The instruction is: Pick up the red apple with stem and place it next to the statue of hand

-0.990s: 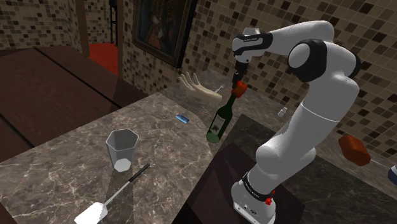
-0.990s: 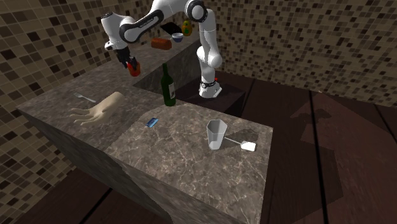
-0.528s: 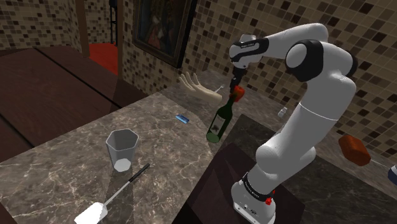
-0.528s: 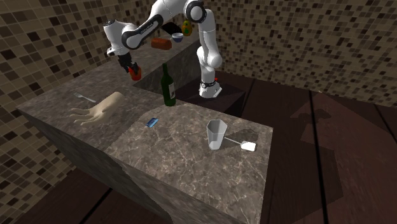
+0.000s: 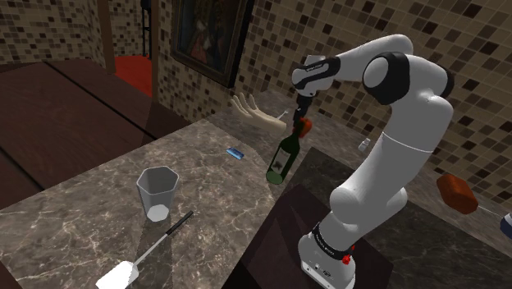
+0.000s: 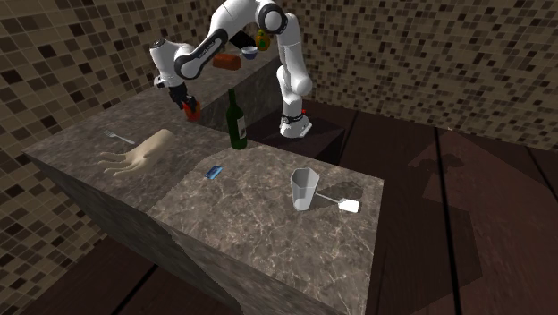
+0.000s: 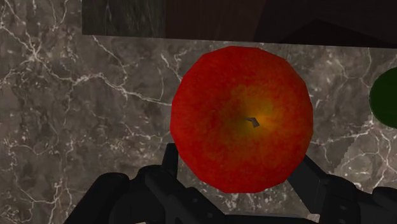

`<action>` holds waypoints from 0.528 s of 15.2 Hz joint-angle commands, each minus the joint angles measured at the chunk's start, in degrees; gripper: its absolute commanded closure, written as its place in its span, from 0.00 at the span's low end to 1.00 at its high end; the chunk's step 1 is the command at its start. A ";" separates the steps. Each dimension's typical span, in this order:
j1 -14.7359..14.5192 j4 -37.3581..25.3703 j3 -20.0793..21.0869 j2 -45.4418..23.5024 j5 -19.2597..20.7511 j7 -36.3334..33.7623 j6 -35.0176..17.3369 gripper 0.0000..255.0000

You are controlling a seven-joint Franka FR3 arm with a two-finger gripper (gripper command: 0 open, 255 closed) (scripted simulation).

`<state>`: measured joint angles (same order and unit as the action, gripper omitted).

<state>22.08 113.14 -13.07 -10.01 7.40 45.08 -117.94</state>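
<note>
Since the apple (image 5: 304,126) hangs clear of the counter (image 6: 268,215) in the gripper (image 5: 301,117), the pick-up half of the task looks done. In the wrist view the black fingers (image 7: 167,159) press against the apple's two sides, parted only as far as the fruit forces them, with its stem end facing the camera and marble below it. In the shoulder view the apple sits just above the bottle (image 5: 285,156) neck, to the right of the hand (image 5: 254,115). The second exterior view shows the height better: the apple is well above the counter, up and to that view's right of the hand, which lies flat on the marble with its fingers spread.

What is left, by my reading, is the whole placing half: carry the apple nearer the hand, bring it down to the bare marble beside it, and let go. The apple and hand are apart, so nothing counts as placed yet.
</note>
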 commanded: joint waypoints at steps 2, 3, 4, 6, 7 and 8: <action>0.07 1.12 0.01 -0.96 -0.09 -0.16 -2.10 1.00; 0.10 1.45 0.02 -1.34 -0.13 -0.20 -2.80 1.00; 0.13 1.77 0.03 -1.72 -0.17 -0.24 -3.49 1.00; 0.19 2.36 0.05 -2.52 -0.27 -0.33 -4.87 1.00; 0.22 2.64 0.07 -2.93 -0.32 -0.36 -5.55 1.00; 0.25 2.91 0.08 -3.36 -0.37 -0.40 -6.24 1.00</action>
<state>22.28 115.83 -13.00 -12.85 7.11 44.69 -123.41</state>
